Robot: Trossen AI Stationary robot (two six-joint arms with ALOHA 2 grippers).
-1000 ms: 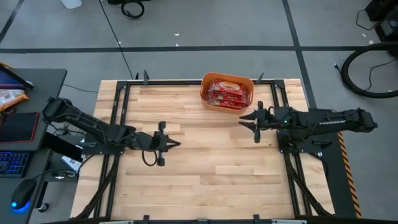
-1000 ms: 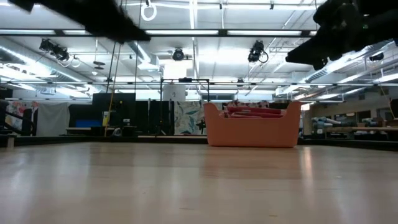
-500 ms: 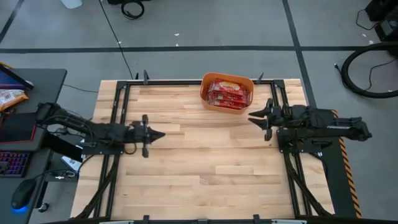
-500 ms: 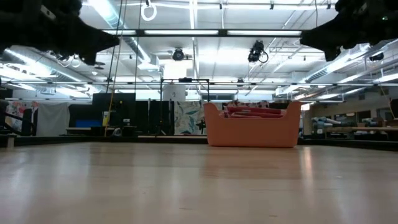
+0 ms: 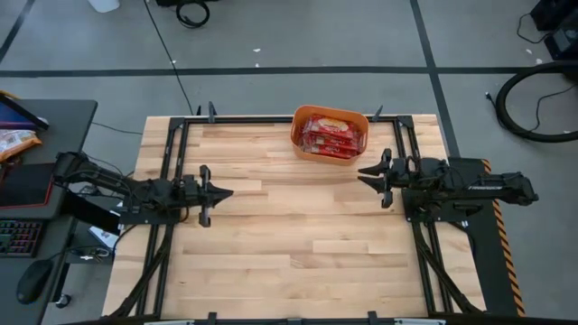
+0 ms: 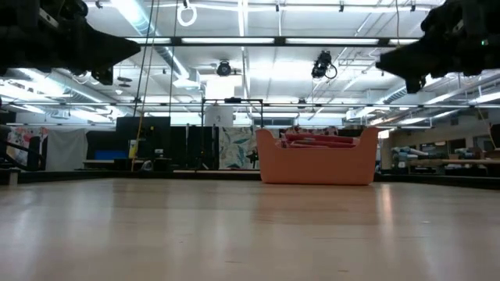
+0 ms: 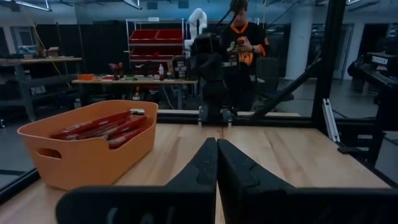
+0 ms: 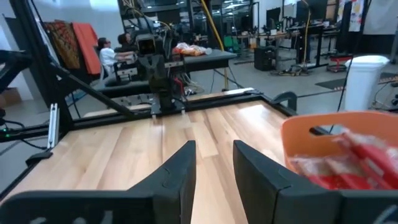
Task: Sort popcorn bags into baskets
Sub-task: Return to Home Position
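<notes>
The orange basket (image 5: 299, 134) stands on its base at the table's far edge, right of the middle. It also shows in the low view (image 6: 316, 165) and in both wrist views (image 7: 87, 155) (image 8: 311, 134). Several red popcorn bags (image 5: 330, 135) lie stacked inside it, their tops just above the rim (image 6: 312, 140) (image 7: 102, 127) (image 8: 357, 158). My left gripper (image 5: 229, 192) (image 7: 216, 144) hovers shut over the table's left half, pointing right. My right gripper (image 5: 360, 171) (image 8: 214, 149) hovers open near the basket's near right corner, pointing left. Neither holds anything.
A black metal frame (image 5: 172, 162) runs along the table's left, right and far sides. A side desk (image 5: 36, 181) with a keyboard, a mouse and an orange snack bag (image 5: 13, 140) stands left of the table. People show in the room beyond (image 7: 239, 43) (image 8: 106, 53).
My left gripper has drawn back toward the table's left edge and a little toward the far edge. My right gripper has pulled back slightly toward the right edge. The basket and the bags have stayed still.
</notes>
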